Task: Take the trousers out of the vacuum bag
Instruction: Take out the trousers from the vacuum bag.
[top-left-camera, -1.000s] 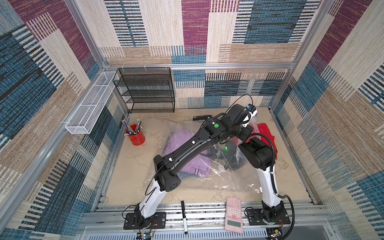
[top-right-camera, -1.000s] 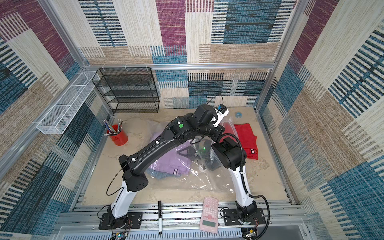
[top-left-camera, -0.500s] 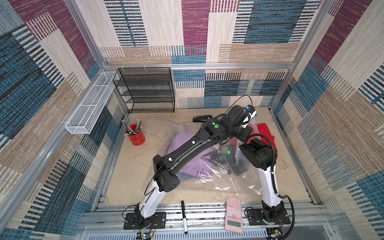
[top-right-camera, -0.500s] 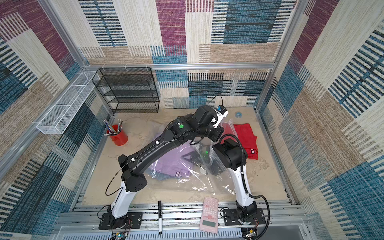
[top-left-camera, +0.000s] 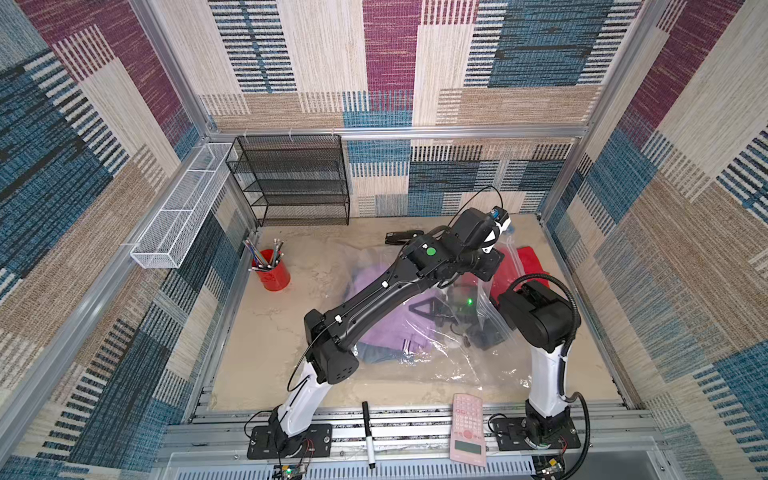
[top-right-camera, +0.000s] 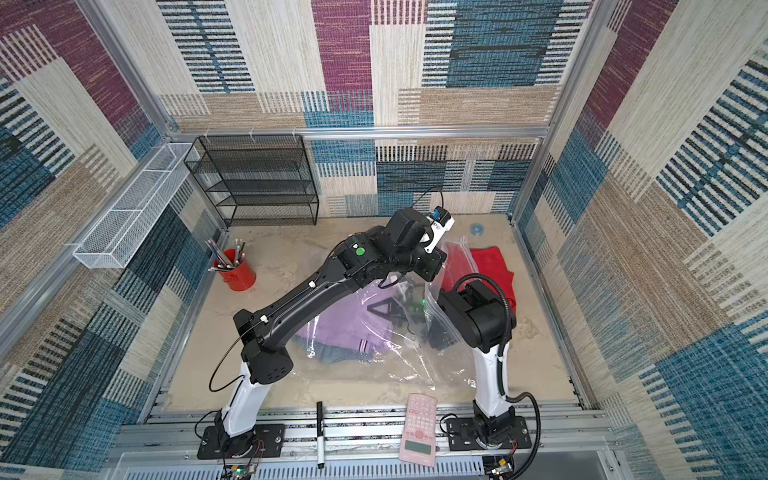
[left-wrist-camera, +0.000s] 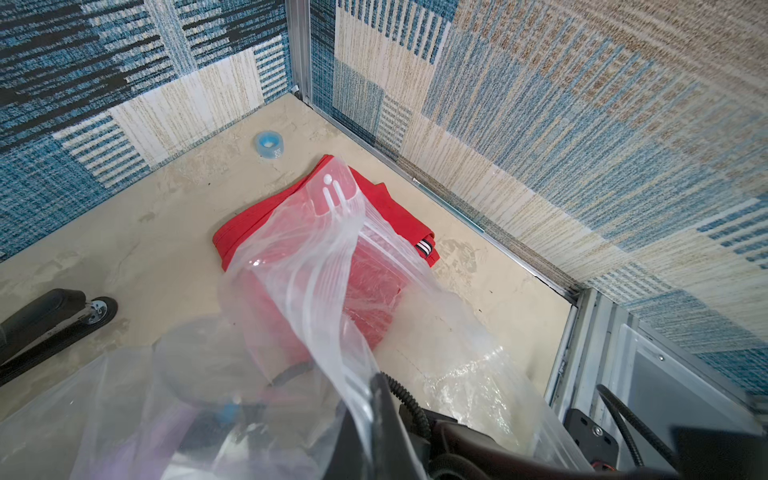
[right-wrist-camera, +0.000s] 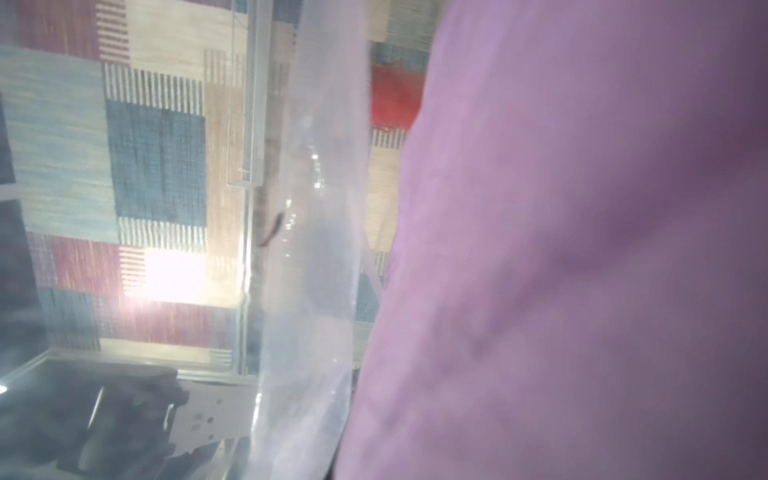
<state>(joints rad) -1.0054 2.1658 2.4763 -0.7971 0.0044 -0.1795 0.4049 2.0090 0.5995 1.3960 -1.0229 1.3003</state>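
In both top views the very large clear, crinkly plastic vacuum bag (top-left-camera: 436, 368) (top-right-camera: 399, 368) lies across the sandy tabletop (top-left-camera: 266, 332), with its mouth raised at the far right. Inside it lie the folded lilac trousers with a striped trim band (top-left-camera: 386, 332), and the faded blue denim trousers (top-left-camera: 376, 356) peek out from under them. The bright red trousers (top-left-camera: 531, 262) lie outside the bag on the table, near the right wall. The black left arm (top-left-camera: 374, 291) reaches across above the bag. The right gripper (top-left-camera: 420, 311) is inside the bag over the lilac cloth; through the plastic I cannot tell how its jaws stand.

In the left wrist view the left gripper (left-wrist-camera: 381, 409) is clamped on the bag's zip edge. The plastic is stretched taut in front of the red trousers. A small blue tape roll (left-wrist-camera: 268, 144) sits near the corner.

In the right wrist view blurred lilac cloth fills most of the frame, with a fold of clear plastic beside it.
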